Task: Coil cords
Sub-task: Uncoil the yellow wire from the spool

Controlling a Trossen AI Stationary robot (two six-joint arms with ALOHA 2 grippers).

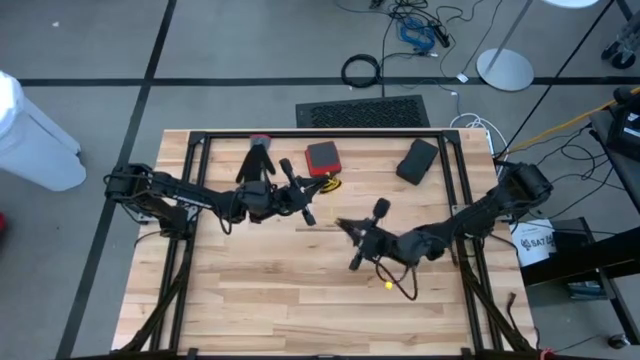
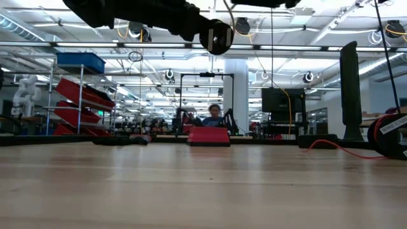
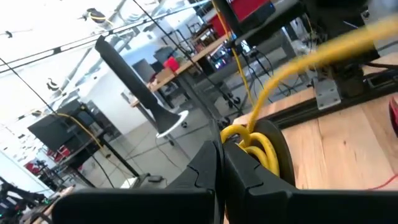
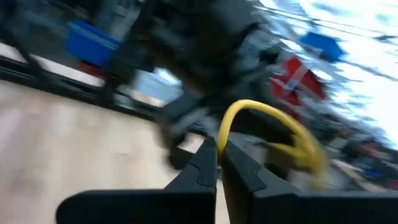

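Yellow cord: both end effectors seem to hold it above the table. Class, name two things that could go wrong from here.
1. The yellow cord is bunched in loops at the left end effector, whose fingers look shut on it; the loops could slip or tangle.
2. The right end effector pinches a bent stretch; pulling apart could tug it free.

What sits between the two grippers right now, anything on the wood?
High view: only bare table between the left gripper and right gripper; both pinch the yellow cord.
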